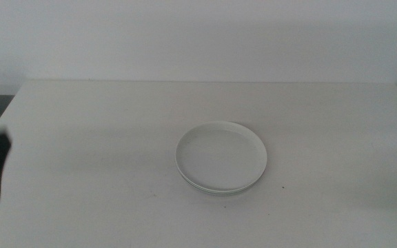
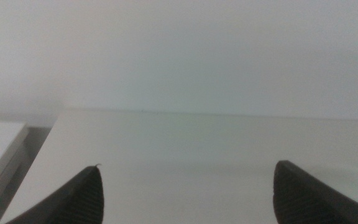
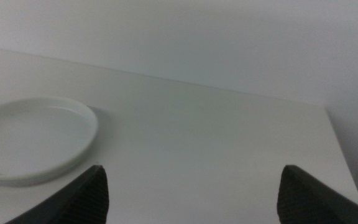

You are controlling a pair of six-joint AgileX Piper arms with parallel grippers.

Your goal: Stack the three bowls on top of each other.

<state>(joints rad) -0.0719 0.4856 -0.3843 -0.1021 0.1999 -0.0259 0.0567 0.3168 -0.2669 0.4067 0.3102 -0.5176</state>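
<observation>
White table (image 1: 102, 138) carries the three bowls (image 1: 220, 157) nested in one stack near its centre. Left gripper (image 2: 185, 196), jaws apart, holds nothing; right gripper (image 3: 191, 196), jaws apart, sits beside the stack.

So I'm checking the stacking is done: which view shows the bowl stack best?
The middle view: the bowl stack sits whole, layered rims visible at its near edge. The right wrist view shows part of it; the left wrist view shows only a bit.

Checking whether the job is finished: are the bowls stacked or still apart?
Stacked. The bowls sit as one pile on the table, lower rims peeking out beneath the top one. Both hands are clear.
</observation>
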